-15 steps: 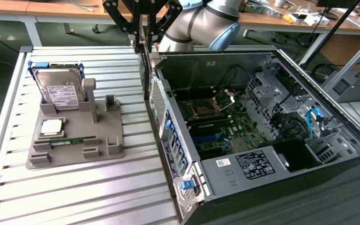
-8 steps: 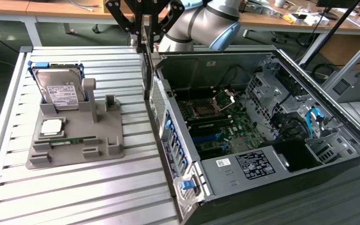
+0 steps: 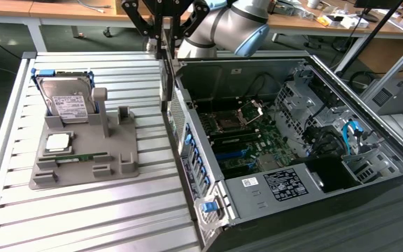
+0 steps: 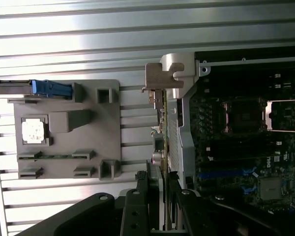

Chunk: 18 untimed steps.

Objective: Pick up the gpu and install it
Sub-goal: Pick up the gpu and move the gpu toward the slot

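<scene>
The gripper [image 3: 164, 46] [image 4: 160, 189] is clamped on the gpu [image 3: 166, 79] [image 4: 162, 132]. One finger [image 4: 143, 196] lies against each flat face of the card, at the end opposite the bracket.

The gpu hangs on edge below the gripper, long side level, clear of every surface. Its silver bracket [image 4: 166, 73] points away from the gripper. The card sits directly above the perforated side wall of the computer case [image 3: 215, 73] [image 4: 187, 123], at the line where the case meets the table [image 3: 82, 210] [image 4: 137, 29]. It is not seated in any slot.

The case lies on its side with the cover off, toward the exterior view's right edge of the table. Inside it, the motherboard [image 3: 240, 142] [image 4: 236, 147] faces upward, and the processor socket [image 3: 231, 123] [image 4: 243, 115] has its retaining frame swung open.

A grey holder [image 3: 117, 157] [image 4: 88, 137] rests on the slatted table toward the exterior view's left edge, apart from the case. It carries:
- a hard drive [image 3: 69, 102] with blue side rails, leaning upright at the far end of the holder;
- a processor chip [image 3: 58, 142] [image 4: 33, 130], flat in a square recess;
- a memory stick [image 3: 82, 156] [image 4: 54, 156], on edge in a slot near the holder's front edge.

The upright posts of the holder nearest the case are unoccupied.
</scene>
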Tool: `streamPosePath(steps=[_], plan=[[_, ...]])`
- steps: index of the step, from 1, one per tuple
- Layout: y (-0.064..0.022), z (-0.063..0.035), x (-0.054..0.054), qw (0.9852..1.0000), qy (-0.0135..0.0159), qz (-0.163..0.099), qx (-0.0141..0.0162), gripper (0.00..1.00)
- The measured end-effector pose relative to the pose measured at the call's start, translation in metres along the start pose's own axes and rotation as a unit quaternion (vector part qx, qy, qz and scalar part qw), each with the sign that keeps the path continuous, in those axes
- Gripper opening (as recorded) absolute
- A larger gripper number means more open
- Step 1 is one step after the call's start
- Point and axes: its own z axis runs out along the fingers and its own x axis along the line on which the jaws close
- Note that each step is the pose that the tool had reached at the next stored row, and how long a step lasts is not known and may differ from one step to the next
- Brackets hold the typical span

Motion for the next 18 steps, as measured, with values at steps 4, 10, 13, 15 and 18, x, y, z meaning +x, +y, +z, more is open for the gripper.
streamPosePath(steps=[4, 10, 13, 15, 18], plan=[[0.0001, 0.0, -0.002, 1.0, 0.0, 0.0, 0.0, 0.27], [0.0004, 0.0002, -0.0059, 1.0, 0.0, 0.0, 0.0, 0.27], [0.0005, 0.0002, -0.0077, 1.0, 0.0, 0.0, 0.0, 0.27], [0.0006, 0.0003, -0.0086, 1.0, 0.0, 0.0, 0.0, 0.27], [0.0007, 0.0003, -0.0098, 1.0, 0.0, 0.0, 0.0, 0.27]])
